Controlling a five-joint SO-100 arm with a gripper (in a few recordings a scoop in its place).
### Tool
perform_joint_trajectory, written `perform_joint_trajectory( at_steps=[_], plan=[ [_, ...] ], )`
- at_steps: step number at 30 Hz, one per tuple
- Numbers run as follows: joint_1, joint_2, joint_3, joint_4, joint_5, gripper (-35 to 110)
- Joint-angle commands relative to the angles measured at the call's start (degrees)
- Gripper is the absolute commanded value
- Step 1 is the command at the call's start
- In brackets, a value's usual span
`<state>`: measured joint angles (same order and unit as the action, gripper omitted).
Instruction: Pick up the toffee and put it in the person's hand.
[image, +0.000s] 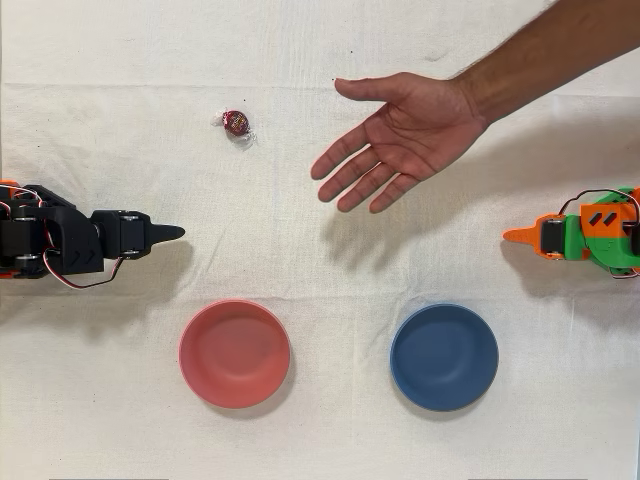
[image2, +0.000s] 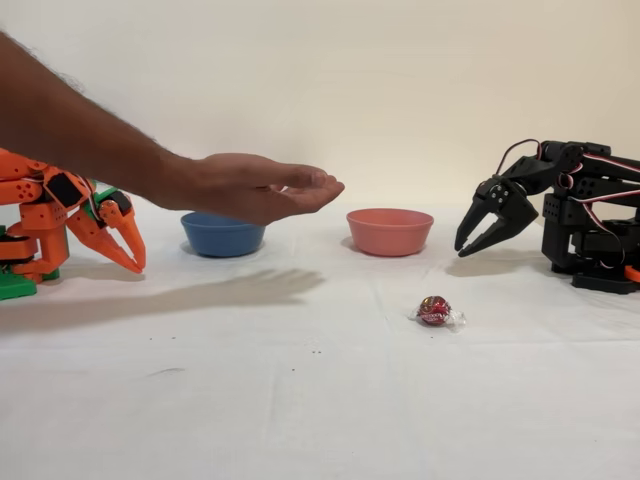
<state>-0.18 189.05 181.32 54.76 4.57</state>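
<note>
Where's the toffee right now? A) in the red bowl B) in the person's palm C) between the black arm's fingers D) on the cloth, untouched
D: the toffee lies on the cloth, apart from the black hand, which hangs open off to the side, and from the person's hand.

The person's forearm (image: 560, 45) is cut by the top right edge in the overhead view; the black arm (image2: 590, 215) is cut at the right edge in the fixed view.
</note>
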Motion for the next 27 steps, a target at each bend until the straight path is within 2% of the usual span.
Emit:
perform_joint_trajectory(
  at_steps=[1,19,27],
  plan=[
    [-0.3,3.9,2.3,-1.3,1.7,4],
    [-0.5,-16.7,-21.6,1.3,12.8,8],
    [-2.1,-27.2,-32.6,4.2,13.3,11]
  ],
)
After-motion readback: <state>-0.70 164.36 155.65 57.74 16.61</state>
